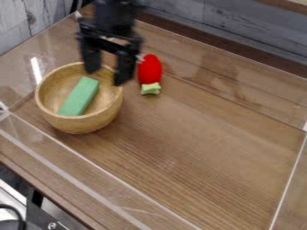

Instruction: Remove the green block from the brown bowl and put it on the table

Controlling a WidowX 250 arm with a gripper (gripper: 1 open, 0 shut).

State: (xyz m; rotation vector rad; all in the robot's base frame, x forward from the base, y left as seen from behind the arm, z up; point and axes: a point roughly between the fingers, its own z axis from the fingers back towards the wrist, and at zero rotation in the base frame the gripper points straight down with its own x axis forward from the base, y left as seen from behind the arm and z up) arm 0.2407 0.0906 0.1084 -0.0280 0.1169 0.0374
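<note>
Over the bowl's far rim: the approach, nothing grasped yet.
The hand (106, 71) hangs with jaws wide and empty, pointing down; the green block (81, 95) lies slanted inside the brown bowl (60, 119) near the worktop's (204, 135) left edge. Next, I'd judge, it must come nearer, descend and straddle the block, avoiding the red toy (149, 72) beside it.

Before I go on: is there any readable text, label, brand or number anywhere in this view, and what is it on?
None: no readable text, label, brand or number shows in the camera view.
The green block, brown bowl, red strawberry toy, gripper and table all look unmarked.
The dark objects at the bottom left corner are too cut off and blurred to tell whether they carry print.
</note>
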